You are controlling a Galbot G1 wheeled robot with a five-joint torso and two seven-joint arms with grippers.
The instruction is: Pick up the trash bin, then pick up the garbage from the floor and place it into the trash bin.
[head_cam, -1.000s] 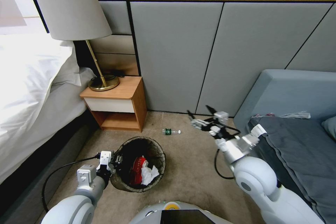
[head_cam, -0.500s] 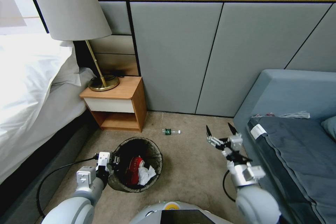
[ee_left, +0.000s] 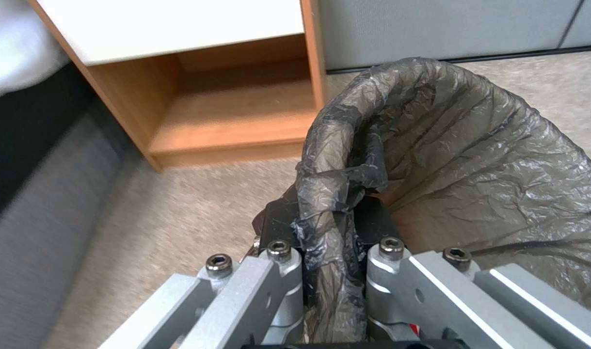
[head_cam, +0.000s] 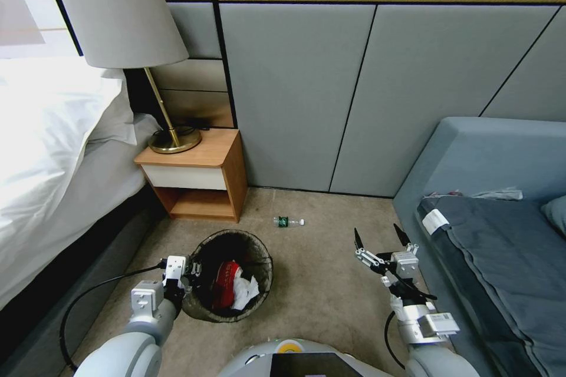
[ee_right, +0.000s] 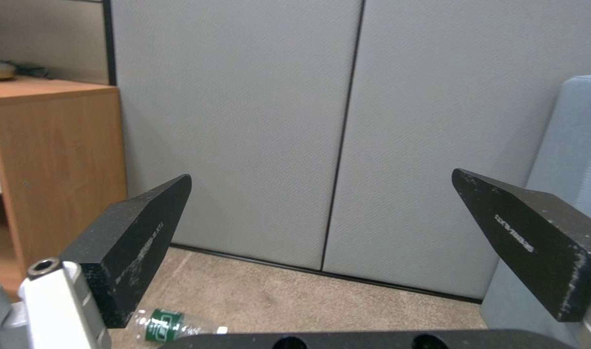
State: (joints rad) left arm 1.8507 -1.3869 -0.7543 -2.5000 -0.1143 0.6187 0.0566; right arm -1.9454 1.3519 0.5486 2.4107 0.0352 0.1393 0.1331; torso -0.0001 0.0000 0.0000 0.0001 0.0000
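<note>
Lying on the carpet at centre frame, the bottle [head_cam: 289, 221] was left to collect; the trash bin [head_cam: 229, 275], lower left, was clamped at its rim by the left gripper [head_cam: 190, 274]. The right gripper [head_cam: 382, 238], lower right, was spread empty, so a reach toward the bottle seemed called for.

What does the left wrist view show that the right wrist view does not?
Left wrist view alone: the left tool shut on the trash bin, pinching its dark liner at the rim, and the open lower shelf of the nightstand.

Right wrist view alone: the right tool open and holding nothing, the bottle lying on the floor below it, and the sofa edge.

Both: the nightstand, the carpet and the grey wall panels.
</note>
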